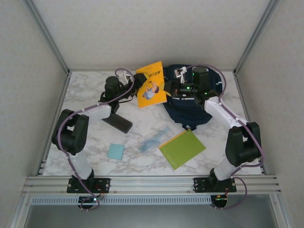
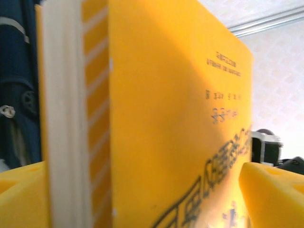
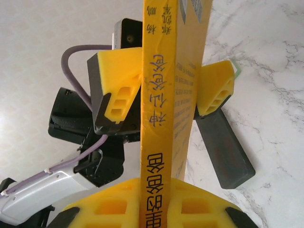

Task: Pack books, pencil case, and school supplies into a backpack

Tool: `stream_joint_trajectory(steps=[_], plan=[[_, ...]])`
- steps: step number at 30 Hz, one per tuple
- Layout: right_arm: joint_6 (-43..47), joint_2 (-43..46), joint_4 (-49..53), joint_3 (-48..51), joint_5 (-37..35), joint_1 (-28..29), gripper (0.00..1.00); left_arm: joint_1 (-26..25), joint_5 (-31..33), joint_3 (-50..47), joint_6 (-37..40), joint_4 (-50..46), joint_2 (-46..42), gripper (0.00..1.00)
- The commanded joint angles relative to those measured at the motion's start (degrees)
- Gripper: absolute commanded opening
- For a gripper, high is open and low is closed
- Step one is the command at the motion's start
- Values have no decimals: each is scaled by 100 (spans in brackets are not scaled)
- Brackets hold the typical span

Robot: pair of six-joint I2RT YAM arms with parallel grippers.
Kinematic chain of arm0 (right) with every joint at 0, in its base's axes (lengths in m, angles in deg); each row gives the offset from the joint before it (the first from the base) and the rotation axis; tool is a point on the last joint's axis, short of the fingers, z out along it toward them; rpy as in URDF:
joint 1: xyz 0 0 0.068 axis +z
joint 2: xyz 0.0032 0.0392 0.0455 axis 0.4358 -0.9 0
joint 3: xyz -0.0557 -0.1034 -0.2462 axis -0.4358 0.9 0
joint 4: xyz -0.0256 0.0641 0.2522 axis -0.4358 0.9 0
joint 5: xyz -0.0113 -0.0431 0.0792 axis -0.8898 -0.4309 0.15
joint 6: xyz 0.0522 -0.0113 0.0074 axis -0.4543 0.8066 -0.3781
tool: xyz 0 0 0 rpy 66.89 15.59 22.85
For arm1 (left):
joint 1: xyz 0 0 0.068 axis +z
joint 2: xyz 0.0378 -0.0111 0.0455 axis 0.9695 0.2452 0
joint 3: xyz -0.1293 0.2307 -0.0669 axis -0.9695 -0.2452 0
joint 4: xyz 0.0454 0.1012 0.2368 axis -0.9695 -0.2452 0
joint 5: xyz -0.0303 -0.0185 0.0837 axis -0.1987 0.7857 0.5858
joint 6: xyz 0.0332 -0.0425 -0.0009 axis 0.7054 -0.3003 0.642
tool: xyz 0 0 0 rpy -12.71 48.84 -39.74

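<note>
Where the two arms meet at the far side of the white marble table [image 1: 90, 97], we see a thin orange-yellow book [image 1: 152, 85] with a cartoon cover held up off the surface, standing on edge between the two tools. The right gripper [image 3: 154, 202] is clamped on it: in its own wrist view its yellow foam fingers press both faces of the book at the spine. The left gripper [image 3: 166, 92] straddles the same book from the opposite side with its jaws spread wide. Its yellow pads [image 3: 116, 90] stand to either side of the covers rather than pinching them, and we cannot tell whether either pad brushes a cover. Just right of the book lies the large navy-blue fabric backpack [image 1: 190, 114], partly under the right arm. Nearer the arm bases, a dark oblong pencil case [image 1: 118, 122] lies below the left arm. A small light-blue square pad [image 1: 115, 151] sits near it, and a clear plastic packet of bluish sticks [image 1: 154, 139] lies in the middle. A flat lime-green notebook [image 1: 183, 148] lies just beside the packet, its far corner close to the backpack's near edge. All four rest on the marble, outside the backpack.
</note>
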Motion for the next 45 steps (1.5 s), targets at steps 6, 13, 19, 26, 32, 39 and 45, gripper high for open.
stream_joint_trajectory(steps=[6, 13, 19, 26, 32, 39, 45], plan=[[91, -278, -328, 239, 38, -450, 0, -22, -217, -95, -54, 232, -234, 56], [597, -579, 351, -191, 36, -454, 0, -58, -235, -21, 167, -144, -364, 10], [1045, -501, 1428, -646, -417, -455, 42, -94, 89, 54, 432, -622, -399, 0], [88, 53, 1754, 77, -1807, 9, 99, -150, 1909, -251, 414, -697, -561, 0], [-1221, 113, 462, 701, -2124, 663, 99, -475, 2878, -280, 406, -351, -596, 0], [-2086, -141, -799, 831, -2266, 1117, 99, -682, 3392, -560, 120, 104, -678, 0], [-2388, -411, -1291, 916, -2307, 1128, 99, -700, 3380, -818, -468, 597, -573, 0]])
